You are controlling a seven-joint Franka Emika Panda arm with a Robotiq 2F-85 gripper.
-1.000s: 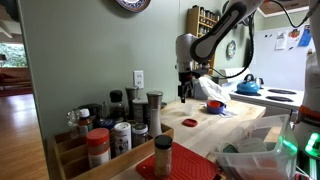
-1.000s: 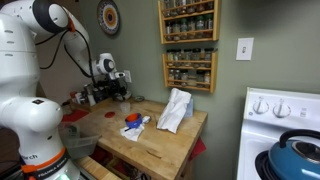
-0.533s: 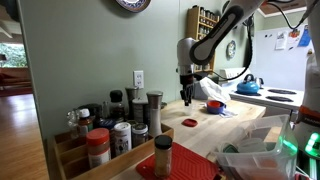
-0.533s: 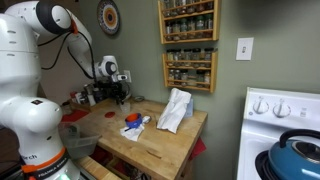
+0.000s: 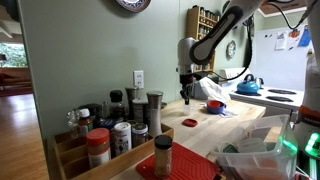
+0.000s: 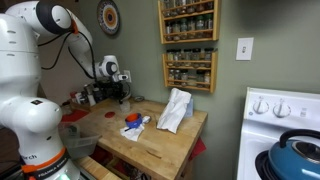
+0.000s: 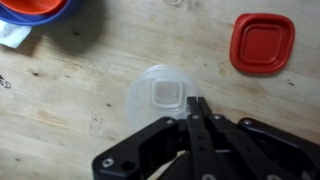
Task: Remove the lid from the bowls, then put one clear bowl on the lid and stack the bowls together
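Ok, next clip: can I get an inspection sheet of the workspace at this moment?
Surface: wooden table, bare grain, no spills seen.
Job's things: clear bowl upright under the gripper; red lid flat on the table, apart from the bowl, nothing on it; blue bowl cut off by the wrist view's edge.
Clutter: spice jars crowded at one end of the table; white cloth.
Grippers: gripper with its fingers together at the clear bowl's rim; they pinch the rim.
Cables: black cable looping along the arm.
Surroundings: wall spice rack; blue kettle on a stove.
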